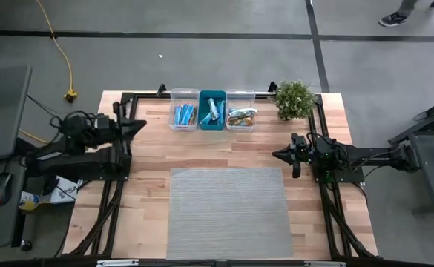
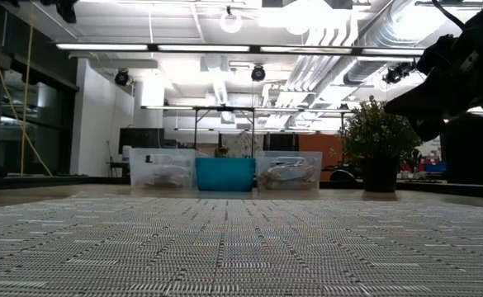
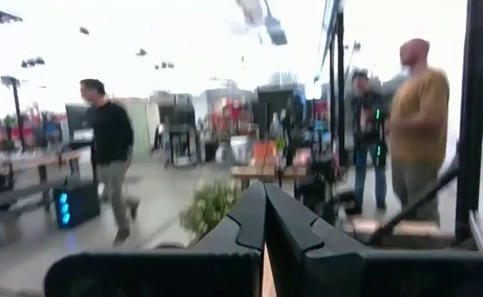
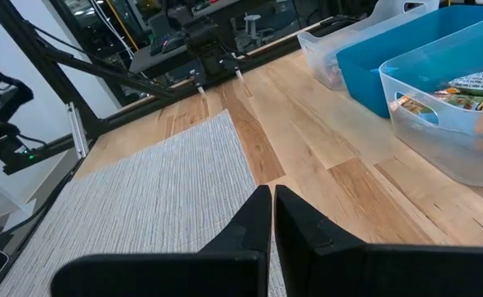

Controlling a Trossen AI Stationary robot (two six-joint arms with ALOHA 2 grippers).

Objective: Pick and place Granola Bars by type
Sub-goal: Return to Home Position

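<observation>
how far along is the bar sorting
Sorting looks done: the granola bars all sit in the three bins, one wrapper type each, and none shows on the grey mat. Nothing in hand: left gripper and right gripper are shut, empty, at the table's sides. Nothing visible is left.

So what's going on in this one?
Nothing is being handled right now. Both arms sit at the sides of the table, with the left gripper and the right gripper shut and empty. The granola bars lie sorted along the far edge: blue ones in the left clear bin, paler ones in the teal bin, tan ones in the right clear bin.
</observation>
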